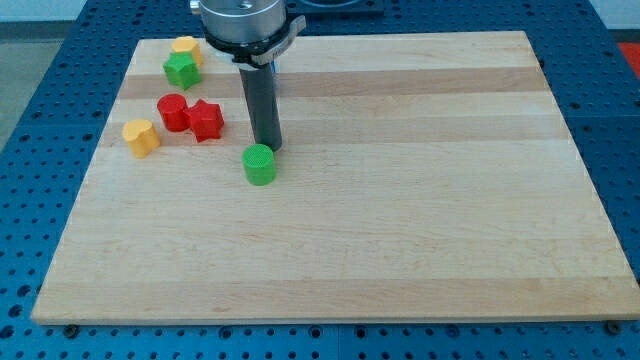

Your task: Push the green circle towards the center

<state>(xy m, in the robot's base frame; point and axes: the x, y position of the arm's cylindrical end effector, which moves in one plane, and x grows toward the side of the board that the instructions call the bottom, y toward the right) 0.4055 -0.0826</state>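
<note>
The green circle is a short green cylinder on the wooden board, left of the board's middle. My tip is at the end of the dark rod, just above the green circle in the view and slightly to its right, touching it or nearly so.
Near the view's left stand a red circle and a red star side by side, with a yellow block below and left of them. At the top left corner are a green star and a yellow block.
</note>
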